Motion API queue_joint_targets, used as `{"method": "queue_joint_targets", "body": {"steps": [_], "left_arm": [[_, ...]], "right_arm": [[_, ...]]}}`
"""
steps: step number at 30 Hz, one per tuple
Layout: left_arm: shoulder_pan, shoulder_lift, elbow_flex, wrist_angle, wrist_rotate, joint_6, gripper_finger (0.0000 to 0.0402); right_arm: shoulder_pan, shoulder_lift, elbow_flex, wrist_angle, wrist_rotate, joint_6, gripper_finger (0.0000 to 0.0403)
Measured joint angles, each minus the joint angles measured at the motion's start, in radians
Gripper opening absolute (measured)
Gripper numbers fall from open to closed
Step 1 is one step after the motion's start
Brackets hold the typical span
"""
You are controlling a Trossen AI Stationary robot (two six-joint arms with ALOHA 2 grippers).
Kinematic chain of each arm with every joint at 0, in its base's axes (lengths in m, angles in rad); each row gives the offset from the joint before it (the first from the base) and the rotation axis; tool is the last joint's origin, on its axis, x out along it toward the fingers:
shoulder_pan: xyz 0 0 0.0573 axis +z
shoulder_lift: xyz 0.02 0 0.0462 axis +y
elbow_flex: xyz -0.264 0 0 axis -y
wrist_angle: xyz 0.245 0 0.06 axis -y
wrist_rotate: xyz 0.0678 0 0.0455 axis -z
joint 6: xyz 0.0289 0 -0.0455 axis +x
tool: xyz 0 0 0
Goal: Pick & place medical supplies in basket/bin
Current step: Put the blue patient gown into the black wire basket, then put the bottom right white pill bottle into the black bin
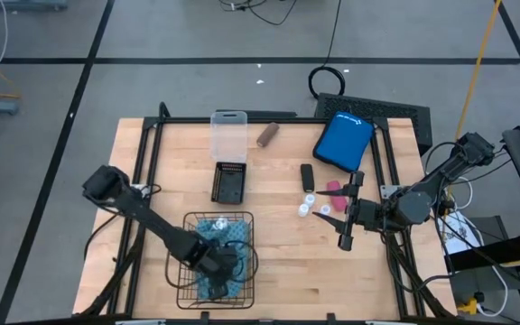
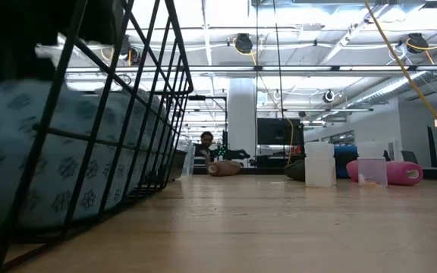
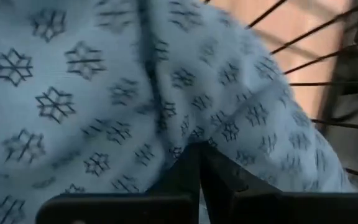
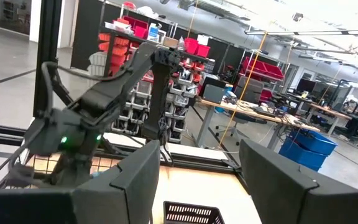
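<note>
The folded teal patterned cloth (image 1: 213, 236) lies inside the black wire-mesh basket (image 1: 186, 275) near the table's front edge. My left gripper (image 1: 221, 264) reaches down into the basket with its fingers shut, their tips (image 3: 199, 163) at the cloth (image 3: 92, 81). Right of the middle, three white-capped vials (image 1: 310, 206), a pink roll (image 1: 333, 187) and a small black block (image 1: 307, 176) rest on the table. A brown roll (image 1: 267, 135) lies farther back. My right gripper (image 1: 346, 217) hangs open above the table beside the vials, with nothing between its fingers (image 4: 129, 186). My left gripper meets the teal cloth with its shut fingertips at a crease (image 3: 188, 138), coming slantwise from above. Whether any fold is caught between the fingers cannot be told. The cloth lies in the basket.
A clear plastic box (image 1: 228, 134) and a small black tray (image 1: 229, 182) stand behind the basket. A blue pouch (image 1: 343, 140) lies at the back right. Black frame rails (image 1: 143, 171) run along the table's sides. Bare wood lies between the basket and the vials.
</note>
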Motion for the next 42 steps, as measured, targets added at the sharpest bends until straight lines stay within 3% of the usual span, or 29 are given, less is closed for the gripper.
{"method": "queue_joint_targets", "body": {"steps": [6,9,14,17,21,24,26,28,30,34,38,42], "left_arm": [[0.02,-0.007,0.0,-0.003,0.013,-0.012,0.0004],[0.023,-0.083,0.0,-0.014,0.007,0.006,0.0009],[0.017,-0.246,0.0,-0.038,-0.087,0.074,0.0005],[-0.005,-0.365,0.0,-0.058,-0.201,0.159,0.0007],[-0.063,-0.498,-0.044,-0.058,-0.47,0.294,0.0016],[-0.104,-0.622,-0.163,-0.005,-0.683,0.308,0.0017],[-0.097,-0.697,-0.287,0.071,-0.748,0.293,0.0011],[-0.063,-0.765,-0.432,0.208,-0.743,0.292,0.0005],[-0.011,-0.822,-0.558,0.402,-0.673,0.351,0.0006],[0.109,-0.939,-0.709,0.672,-0.485,0.599,0.0009],[0.257,-1.074,-0.727,0.714,-0.426,0.777,0.0004],[0.393,-1.146,-0.728,0.703,-0.425,0.733,0.0032]], "right_arm": [[0.0,0.0,0.0,0.0,0.0,0.0,0.021],[0.0,0.0,0.0,0.0,0.0,0.0,0.021],[0.012,-0.001,0.0,-0.001,0.007,0.0,0.021],[0.033,-0.012,0.0,-0.008,0.06,0.001,0.021],[0.054,-0.039,0.0,-0.081,0.126,0.076,0.021],[0.057,-0.06,0.0,-0.197,0.131,0.181,0.021],[0.05,-0.075,0.0,-0.3,0.13,0.262,0.021],[0.026,-0.084,0.0,-0.415,0.127,0.355,0.021],[-0.015,-0.091,0.0,-0.548,0.101,0.448,0.021],[-0.177,-0.091,0.0,-0.788,-0.157,0.643,0.021],[-0.349,-0.045,0.0,-0.98,-0.398,0.714,0.021],[-0.409,0.009,0.0,-1.122,-0.499,0.675,0.0213]]}}
